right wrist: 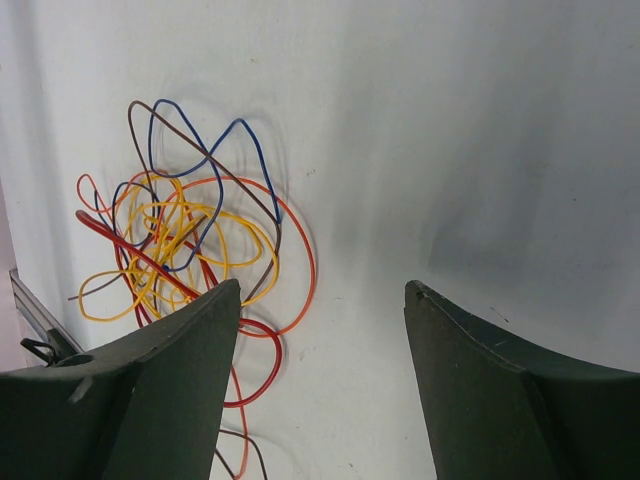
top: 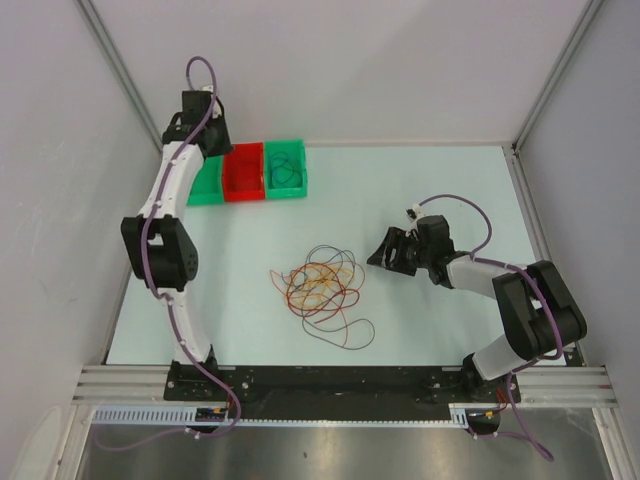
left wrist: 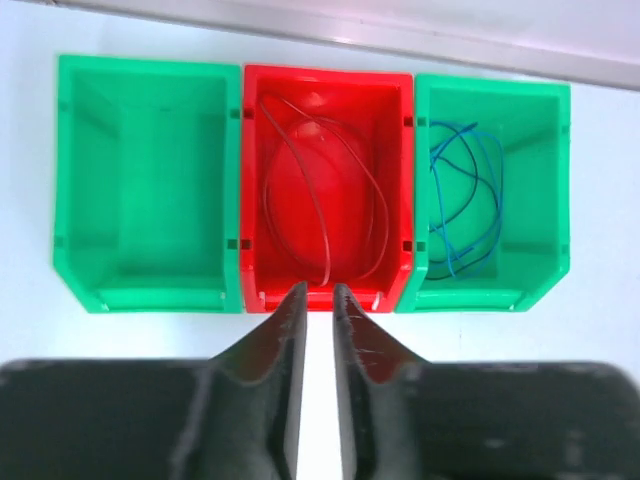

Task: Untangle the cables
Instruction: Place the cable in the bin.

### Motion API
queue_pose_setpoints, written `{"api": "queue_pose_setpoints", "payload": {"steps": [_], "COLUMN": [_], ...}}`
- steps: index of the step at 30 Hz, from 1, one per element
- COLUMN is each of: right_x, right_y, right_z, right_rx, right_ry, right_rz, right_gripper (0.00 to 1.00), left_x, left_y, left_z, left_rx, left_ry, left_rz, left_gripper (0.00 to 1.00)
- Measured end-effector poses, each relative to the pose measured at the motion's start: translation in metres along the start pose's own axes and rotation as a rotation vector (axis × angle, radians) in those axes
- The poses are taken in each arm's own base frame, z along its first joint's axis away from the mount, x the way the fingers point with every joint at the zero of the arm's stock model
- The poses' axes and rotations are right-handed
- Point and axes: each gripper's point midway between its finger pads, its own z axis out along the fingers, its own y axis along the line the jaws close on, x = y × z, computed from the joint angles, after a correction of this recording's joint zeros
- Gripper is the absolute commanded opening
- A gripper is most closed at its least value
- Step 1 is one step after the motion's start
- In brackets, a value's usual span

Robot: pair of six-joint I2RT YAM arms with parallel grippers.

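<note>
The cables (top: 322, 285) lie in a loose tangle of red, orange, yellow, blue and brown loops at mid-table; in the right wrist view the tangle (right wrist: 180, 240) spreads at the left. My right gripper (top: 380, 252) hovers just right of it, open (right wrist: 322, 288), with bare table between the fingers. My left gripper (top: 220, 148) hangs at the far left by three bins; its jaws (left wrist: 318, 292) stand a narrow slit apart with nothing between them. A red cable (left wrist: 320, 190) lies coiled in the red bin (left wrist: 255, 85). Blue and dark cables (left wrist: 465, 200) lie in the right green bin (left wrist: 555, 180).
The left green bin (left wrist: 70, 180) holds nothing. All three bins (top: 243, 190) stand in a row against the back left of the table. A long brown-red loop (top: 350, 335) trails from the tangle toward the near edge. White walls close in both sides.
</note>
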Motion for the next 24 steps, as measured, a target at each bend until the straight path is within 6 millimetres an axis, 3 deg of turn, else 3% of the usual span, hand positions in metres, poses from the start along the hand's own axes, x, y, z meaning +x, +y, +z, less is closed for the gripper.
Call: {"api": "queue_pose_setpoints", "payload": {"steps": [6,12,17,24], "right_x": [0.000,0.000,0.000,0.000], "right_y": [-0.001,-0.001,-0.001,0.000], "right_z": [0.000,0.000,0.000,0.000], "right_rx": [0.007,0.007,0.006,0.000], "right_ry": [-0.002,-0.001,-0.002,0.002], "right_rz": [0.001,0.001,0.000,0.000], "right_gripper": [0.71,0.71,0.71,0.71], "left_x": [0.029,0.054,0.058,0.054], "left_y": [-0.008,-0.013,-0.016,-0.018], "left_z": [0.033,0.066,0.083,0.091], "left_rx": [0.029,0.055,0.067,0.080], "left_ry": [0.072,0.129,0.131,0.104], "left_rz": [0.011,0.003,-0.006,-0.009], "left_gripper": [0.05,0.03,0.01,0.00]}}
